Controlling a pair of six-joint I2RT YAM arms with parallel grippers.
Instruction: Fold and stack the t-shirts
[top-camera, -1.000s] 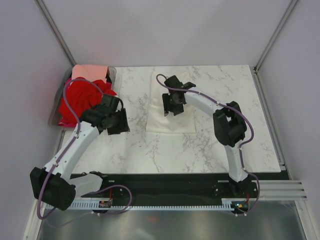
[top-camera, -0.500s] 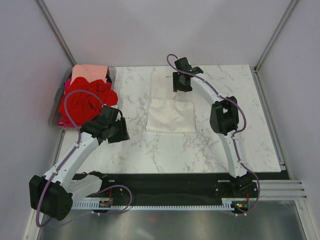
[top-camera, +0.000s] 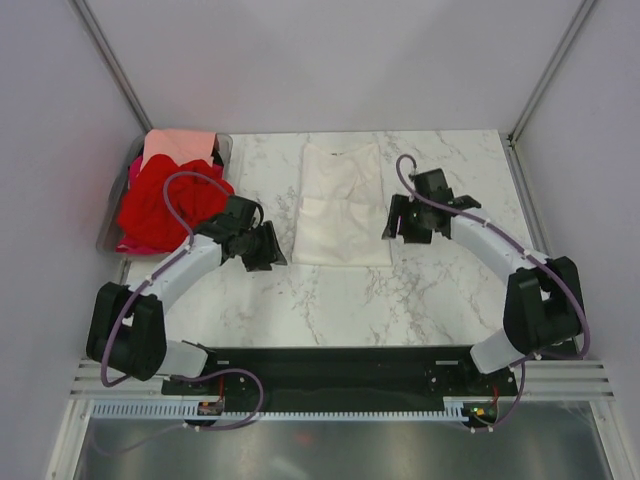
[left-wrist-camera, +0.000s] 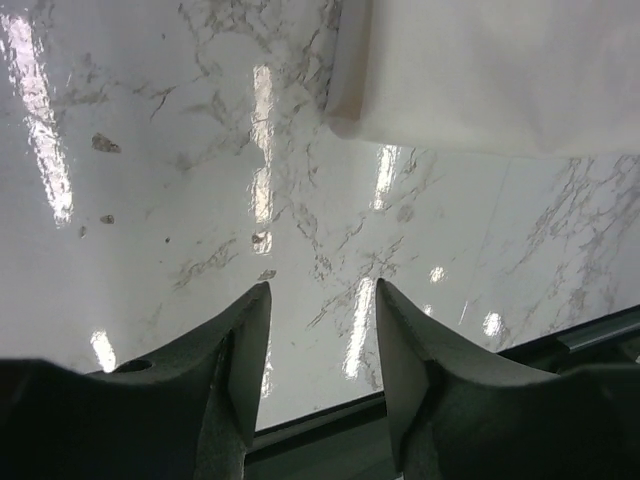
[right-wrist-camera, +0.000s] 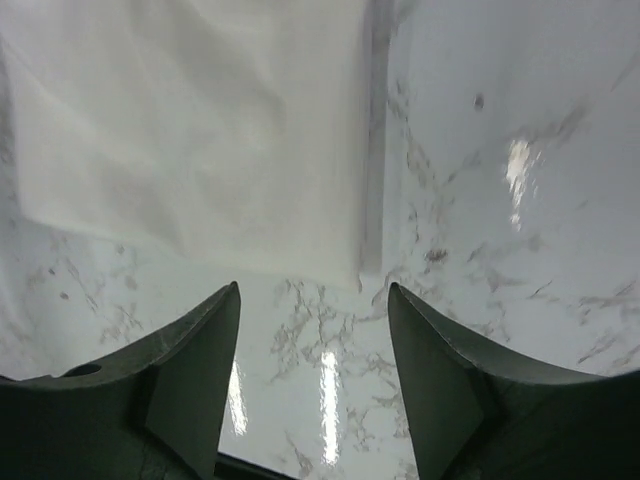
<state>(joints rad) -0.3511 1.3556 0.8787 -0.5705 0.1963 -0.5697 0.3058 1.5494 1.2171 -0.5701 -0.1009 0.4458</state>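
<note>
A cream-white t-shirt (top-camera: 341, 203) lies folded in a long strip in the middle of the marble table, print hidden. Its corner shows in the left wrist view (left-wrist-camera: 480, 70) and its lower part in the right wrist view (right-wrist-camera: 200, 120). My left gripper (top-camera: 268, 249) is open and empty, just left of the shirt's near corner. My right gripper (top-camera: 399, 222) is open and empty, just right of the shirt. Bright red t-shirts (top-camera: 168, 200) and a salmon-pink one (top-camera: 178, 146) are heaped at the far left.
The red and pink shirts sit in a clear plastic bin (top-camera: 222, 150) at the table's far-left corner. The table's dark front edge (top-camera: 340, 357) runs by the arm bases. Grey walls stand on three sides.
The right gripper let go of the shirt's far end and swung back to the shirt's right side. The shirt lies about as long as before. The left gripper moved right toward the shirt's near-left corner.
</note>
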